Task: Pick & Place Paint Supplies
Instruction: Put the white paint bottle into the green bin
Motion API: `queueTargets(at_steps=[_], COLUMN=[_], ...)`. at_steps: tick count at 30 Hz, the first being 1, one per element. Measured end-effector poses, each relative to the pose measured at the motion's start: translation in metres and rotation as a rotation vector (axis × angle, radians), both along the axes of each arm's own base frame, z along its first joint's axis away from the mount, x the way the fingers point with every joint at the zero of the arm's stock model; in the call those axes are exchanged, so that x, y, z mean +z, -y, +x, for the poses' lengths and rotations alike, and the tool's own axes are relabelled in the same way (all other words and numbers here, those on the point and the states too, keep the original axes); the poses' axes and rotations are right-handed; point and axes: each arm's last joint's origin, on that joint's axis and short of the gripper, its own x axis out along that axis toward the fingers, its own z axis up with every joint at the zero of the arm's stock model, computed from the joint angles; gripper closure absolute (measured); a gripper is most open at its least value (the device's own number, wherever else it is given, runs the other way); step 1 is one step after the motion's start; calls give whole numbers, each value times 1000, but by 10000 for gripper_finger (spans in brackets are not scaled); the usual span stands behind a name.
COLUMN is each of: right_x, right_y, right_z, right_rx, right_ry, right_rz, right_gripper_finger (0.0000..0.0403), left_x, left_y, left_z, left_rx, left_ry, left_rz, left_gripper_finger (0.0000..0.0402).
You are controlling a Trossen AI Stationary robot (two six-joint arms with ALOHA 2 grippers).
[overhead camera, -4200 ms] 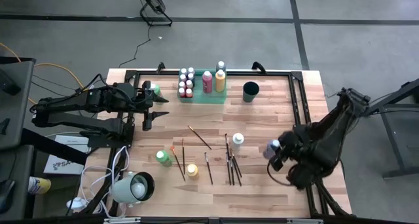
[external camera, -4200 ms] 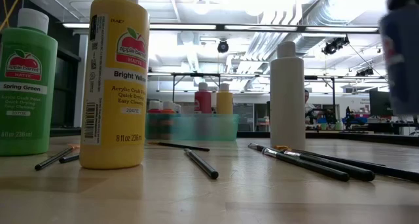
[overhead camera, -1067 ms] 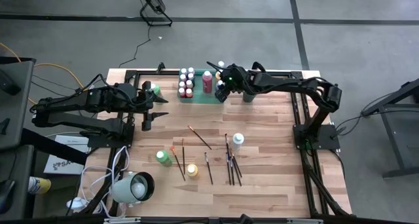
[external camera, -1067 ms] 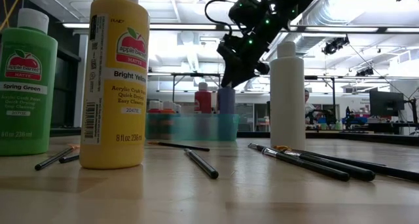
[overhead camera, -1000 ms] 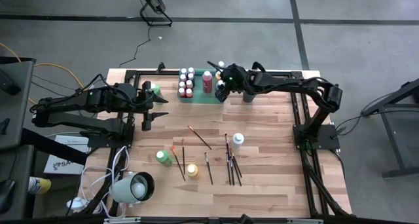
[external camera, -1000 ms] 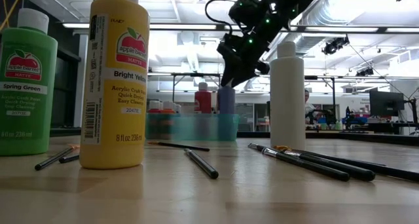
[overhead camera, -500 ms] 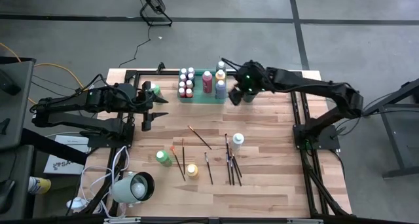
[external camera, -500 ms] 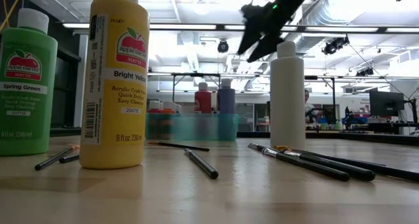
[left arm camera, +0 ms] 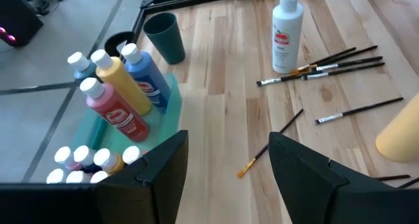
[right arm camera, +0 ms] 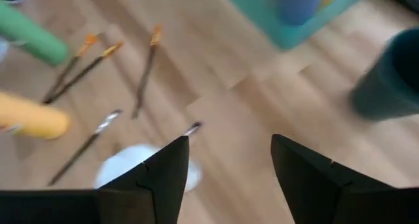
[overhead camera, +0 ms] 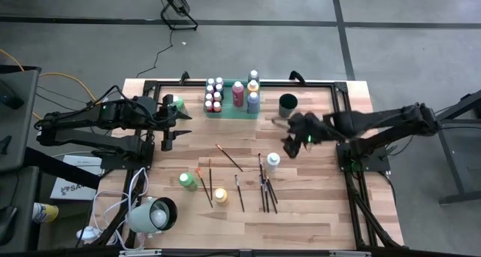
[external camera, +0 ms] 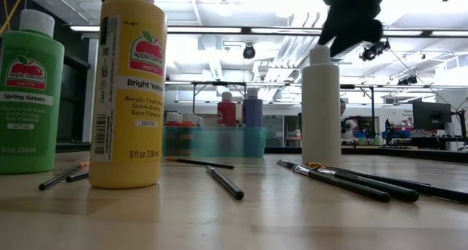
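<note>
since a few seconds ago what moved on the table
The right gripper carried a blue bottle to the green tray, let go, and pulled back, open, above the white bottle. The left gripper, brushes and other bottles stayed put.

The high view looks straight down; the low view sits at tabletop level; both share the green tray (overhead camera: 234, 107).

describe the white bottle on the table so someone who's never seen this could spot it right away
Start at the green tray along the table's far edge, then come toward the table's middle to the cluster of dark paintbrushes. The white bottle stands upright at that cluster's far end. Its body and cap are all white, unlike the green bottle and yellow bottle farther left.
</note>
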Motion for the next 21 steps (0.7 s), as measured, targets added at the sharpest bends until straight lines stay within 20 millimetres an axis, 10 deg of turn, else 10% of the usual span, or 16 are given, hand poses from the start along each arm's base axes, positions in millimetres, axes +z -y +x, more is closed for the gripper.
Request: queueTargets(at_steps=[9, 21], right_x=[-19, -38], right_y=[-54, -77], right_z=[-8, 8], right_rx=[47, 182], right_ry=[52, 6], right_rz=[-31, -175], right_gripper_finger=[209, 199], left_x=[0, 0], left_y=[0, 0], left_z=[0, 0], left_rx=[-10, -12], left_ry=[-4, -5], left_rz=[19, 22], left_gripper_finger=[195, 195])
